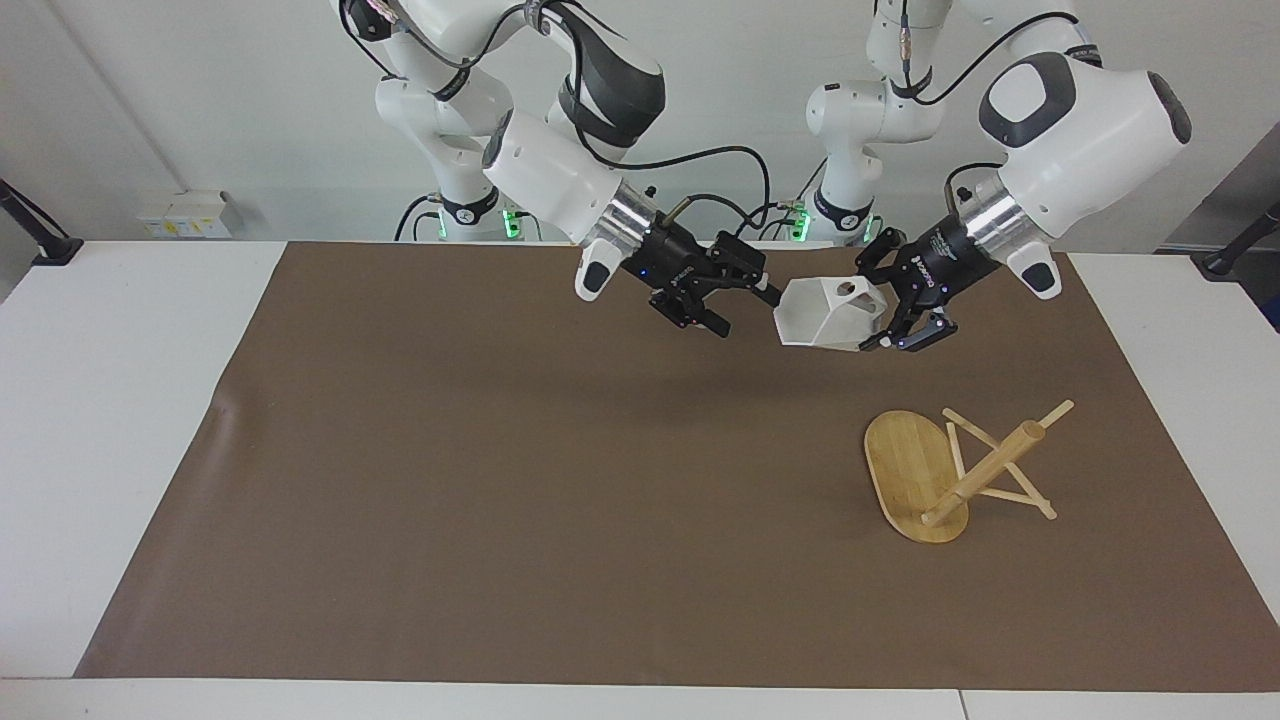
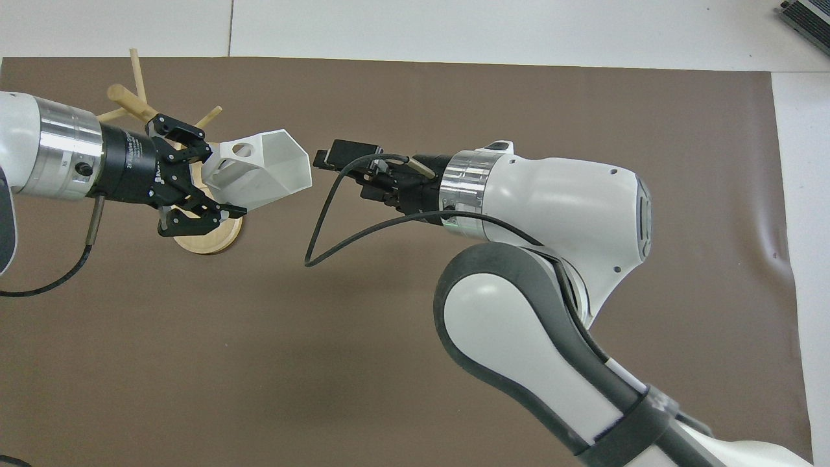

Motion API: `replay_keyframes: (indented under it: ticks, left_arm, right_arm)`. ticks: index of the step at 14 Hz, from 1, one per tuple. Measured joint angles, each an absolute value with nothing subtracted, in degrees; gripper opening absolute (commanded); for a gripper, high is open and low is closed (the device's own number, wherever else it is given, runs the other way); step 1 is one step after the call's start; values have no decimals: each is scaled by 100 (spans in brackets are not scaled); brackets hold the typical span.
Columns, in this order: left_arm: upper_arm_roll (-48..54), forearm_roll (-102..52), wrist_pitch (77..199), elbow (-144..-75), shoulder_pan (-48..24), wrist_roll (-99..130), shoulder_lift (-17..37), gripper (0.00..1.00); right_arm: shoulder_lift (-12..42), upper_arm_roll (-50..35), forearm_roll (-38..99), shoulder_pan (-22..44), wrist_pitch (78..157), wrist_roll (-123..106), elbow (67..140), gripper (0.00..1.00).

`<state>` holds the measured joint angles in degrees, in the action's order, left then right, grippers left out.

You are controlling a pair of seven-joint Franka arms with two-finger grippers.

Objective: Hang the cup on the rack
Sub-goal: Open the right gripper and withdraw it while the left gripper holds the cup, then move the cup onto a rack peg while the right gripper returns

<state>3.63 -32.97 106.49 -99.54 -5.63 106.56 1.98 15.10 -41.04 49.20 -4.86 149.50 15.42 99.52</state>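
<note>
Surface: white table (image 1: 120, 420) covered by a brown mat (image 1: 520, 480); pale wall at the top of the facing view.
Left gripper (image 1: 893, 322): raised over the mat in the upper right of the facing view; fingers clamped on the handle end of the cup.
Cup (image 1: 826, 314): white, faceted, held in the air on its side, round handle hole turned upward, its body pointing toward the right gripper; seen at upper left in the overhead view (image 2: 259, 170).
Right gripper (image 1: 738, 302): upper centre of the facing view, over the mat, jaws spread wide, holding nothing, just apart from the cup.
Rack (image 1: 945, 475): bamboo, standing upright on the mat in the lower right of the facing view, its base flat, pegs slanting.
</note>
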Motion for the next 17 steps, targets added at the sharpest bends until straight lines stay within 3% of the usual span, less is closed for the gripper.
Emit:
replay_keyframes:
  ticks: [8,17]
  left_arm:
    - [360,-2802,11952,-10819,-561,12369,8,0]
    - [331,-2760,12784,-11319,-419,13399,10,0]
  right_arm:
    - [1499,-3194,3826,-504,14761,569,10133,100]
    - [1105,-1058,1810,-568,12230,-1670,10110,100]
